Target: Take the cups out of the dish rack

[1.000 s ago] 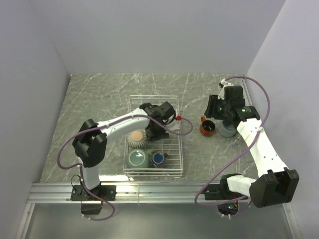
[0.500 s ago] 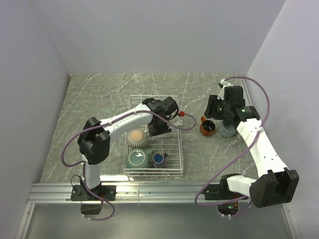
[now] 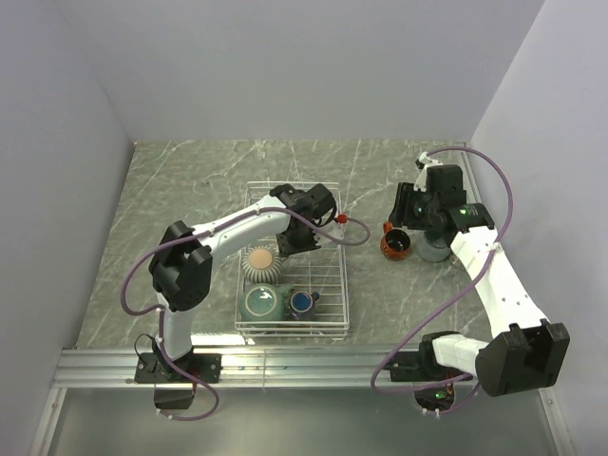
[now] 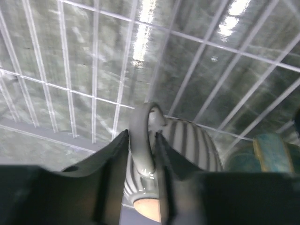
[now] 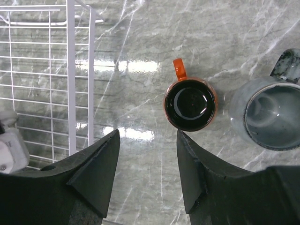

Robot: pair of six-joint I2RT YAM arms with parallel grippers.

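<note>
White arms (image 3: pixel 236 228), black joints (image 3: pixel 180 275), purple cables (image 3: pixel 128 285)

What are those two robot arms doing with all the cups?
They are taking cups out of the white dish rack. The left gripper is inside the rack, pinching the handle of the ribbed beige cup. A teal mug and a small blue cup are in the rack too. The right gripper hangs open above the table, over a red-brown mug that stands beside a grey mug.
</note>
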